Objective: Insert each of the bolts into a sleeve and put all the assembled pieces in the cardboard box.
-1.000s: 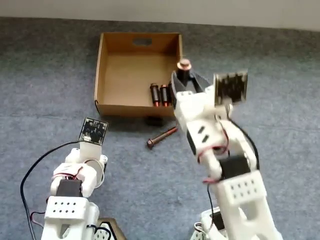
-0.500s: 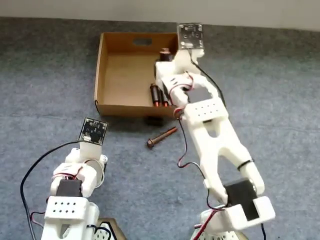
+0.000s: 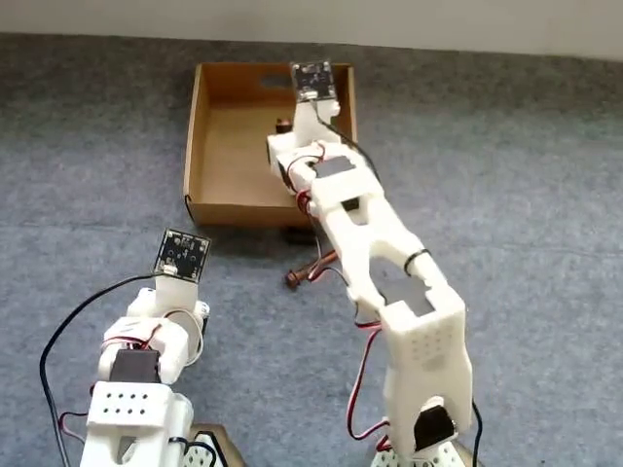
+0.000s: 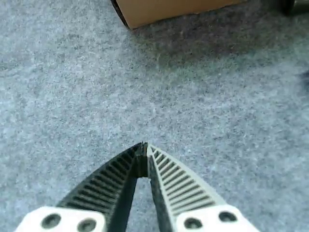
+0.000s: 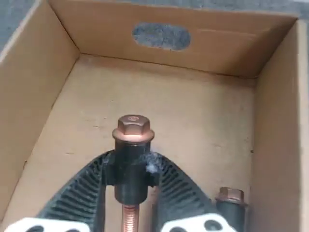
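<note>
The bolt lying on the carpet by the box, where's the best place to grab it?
Probably the bare shank, about midway, coming straight down from above. The bolt lies flat on the carpet, slanted, with its wider head at the end farther from the cardboard box, so a grip across the slim shank should close snugly.

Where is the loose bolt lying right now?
In the high view, the loose bolt lies on the carpet just outside the cardboard box, partly under the right arm.
</note>
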You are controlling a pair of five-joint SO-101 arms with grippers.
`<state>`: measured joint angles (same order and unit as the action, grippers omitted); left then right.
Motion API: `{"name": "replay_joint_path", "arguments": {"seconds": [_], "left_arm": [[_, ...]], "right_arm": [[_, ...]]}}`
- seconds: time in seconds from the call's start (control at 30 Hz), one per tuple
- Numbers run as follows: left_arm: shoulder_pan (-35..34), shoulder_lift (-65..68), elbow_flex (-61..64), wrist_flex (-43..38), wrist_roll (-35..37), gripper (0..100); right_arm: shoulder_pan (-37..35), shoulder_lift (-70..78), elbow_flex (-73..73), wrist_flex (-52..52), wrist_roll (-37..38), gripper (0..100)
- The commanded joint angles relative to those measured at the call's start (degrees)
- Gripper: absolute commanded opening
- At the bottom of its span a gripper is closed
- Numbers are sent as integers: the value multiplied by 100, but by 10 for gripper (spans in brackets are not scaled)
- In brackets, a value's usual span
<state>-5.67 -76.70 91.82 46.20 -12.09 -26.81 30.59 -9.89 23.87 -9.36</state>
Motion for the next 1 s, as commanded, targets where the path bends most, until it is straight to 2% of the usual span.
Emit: {"name": "replay_joint_path", "arguments": {"seconds": [0.0,0.4,0.6,0.83,0.97], "left_arm": [[-22,-75,-31,-88,35,24],[-13,-75,-31,-88,35,24],[48,-75,-31,-88,35,24],[66,-75,-31,-88,35,24],[66,-75,-22,-88,35,24]], "right_arm": [[-154,22,-479,-110,-70,5],[-233,13,189,-110,-97,5],[-286,31,321,-110,-853,5],[-215,48,321,136,-800,5],[-215,40,277,505,-325,5]]}}
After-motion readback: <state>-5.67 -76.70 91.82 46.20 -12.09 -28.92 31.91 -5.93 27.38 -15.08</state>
